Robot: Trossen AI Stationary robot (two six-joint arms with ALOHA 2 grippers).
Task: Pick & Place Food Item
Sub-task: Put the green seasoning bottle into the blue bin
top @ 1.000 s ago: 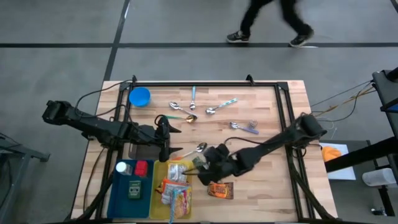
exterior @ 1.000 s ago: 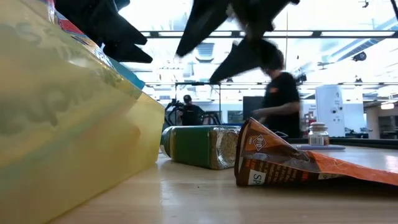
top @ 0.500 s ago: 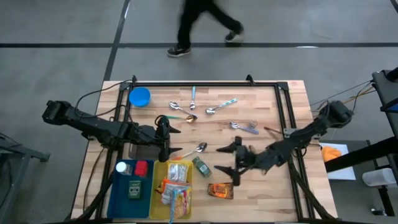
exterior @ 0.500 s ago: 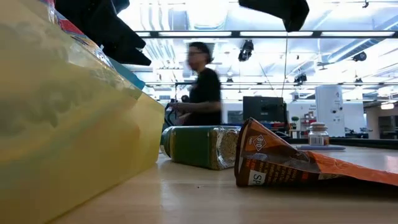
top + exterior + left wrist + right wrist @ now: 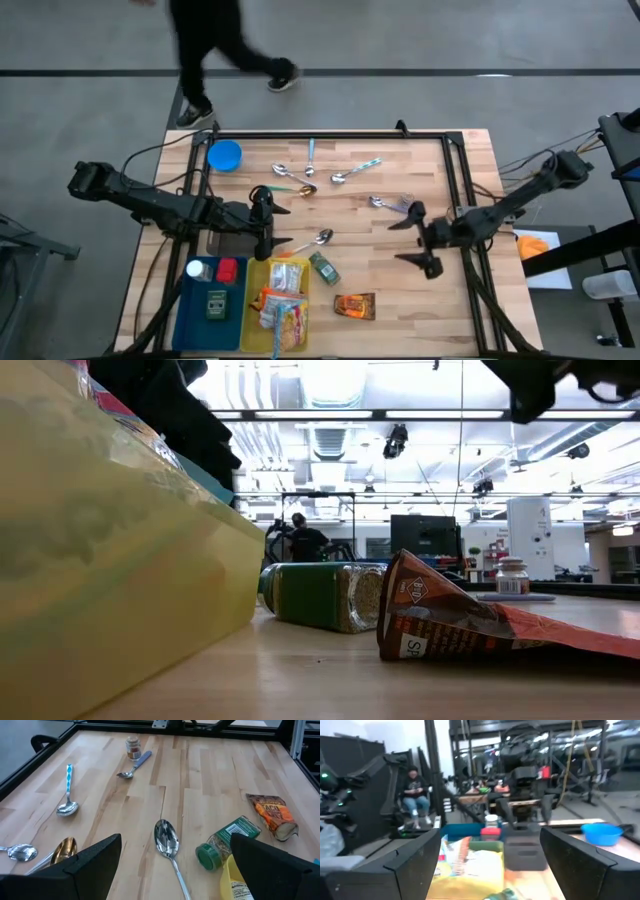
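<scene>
- Since the earlier frames, the right pincer (image 5: pixel 417 240) is withdrawn toward 3 o'clock, fingers apart and empty; the spice jar (image 5: pixel 323 267) and orange packet (image 5: pixel 354 305) are left lying on the tabletop (image 5: pixel 440 180), near 6 o'clock.
- At 9 o'clock the left pincer (image 5: pixel 270 222) is held apart and empty, near the silver spoon (image 5: pixel 319 239).
- If reached for, the jar could be rolled off on its side.
- The packet could be crushed or pushed against the yellow bin (image 5: pixel 262 270).
</scene>
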